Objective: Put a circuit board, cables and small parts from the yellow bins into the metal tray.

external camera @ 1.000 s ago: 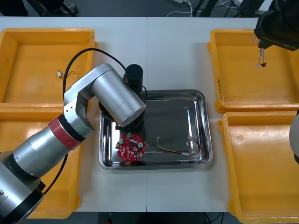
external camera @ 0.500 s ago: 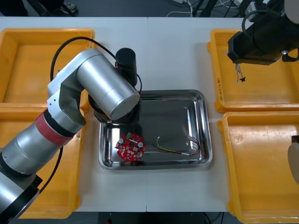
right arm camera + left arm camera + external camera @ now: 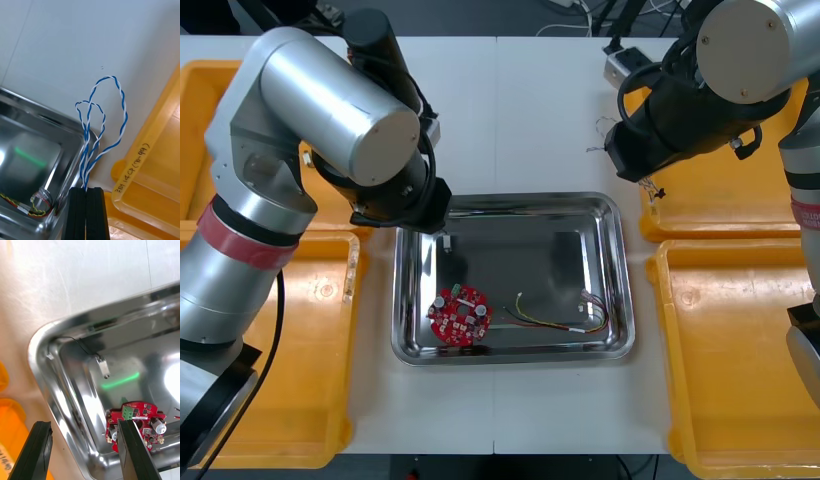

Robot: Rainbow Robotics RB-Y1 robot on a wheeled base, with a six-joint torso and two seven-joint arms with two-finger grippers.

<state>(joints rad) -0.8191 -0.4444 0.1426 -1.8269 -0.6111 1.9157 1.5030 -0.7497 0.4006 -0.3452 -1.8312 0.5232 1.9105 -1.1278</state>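
The metal tray (image 3: pixel 615 290) holds a round red circuit board (image 3: pixel 461 313), a red and yellow cable (image 3: pixel 565 318) and a small metal part (image 3: pixel 448 241) with a thin black wire. My left gripper (image 3: pixel 82 423) hangs open above the tray's corner, with the small metal part (image 3: pixel 103 367) and the circuit board (image 3: pixel 137 423) lying beyond its fingers (image 3: pixel 132 450). My right gripper (image 3: pixel 87 188) is shut on a twisted blue and white cable (image 3: pixel 102 123) that loops out from it, above the tray's corner (image 3: pixel 77 135) beside a yellow bin (image 3: pixel 157 176). In the front view the cable (image 3: pixel 601 132) dangles under the right arm.
Two yellow bins stand at the left (image 3: pixel 220 110) (image 3: pixel 310 340) and two at the right (image 3: pixel 740 205) (image 3: pixel 740 360). The left forearm (image 3: pixel 330 110) overhangs the far left bin and the tray's left edge. Bare white table (image 3: pixel 520 110) lies beyond the tray.
The left gripper has opened, let go of the small metal part in the tray, and lifted back toward the left. The right arm has carried the twisted cable leftward from the far right bin.
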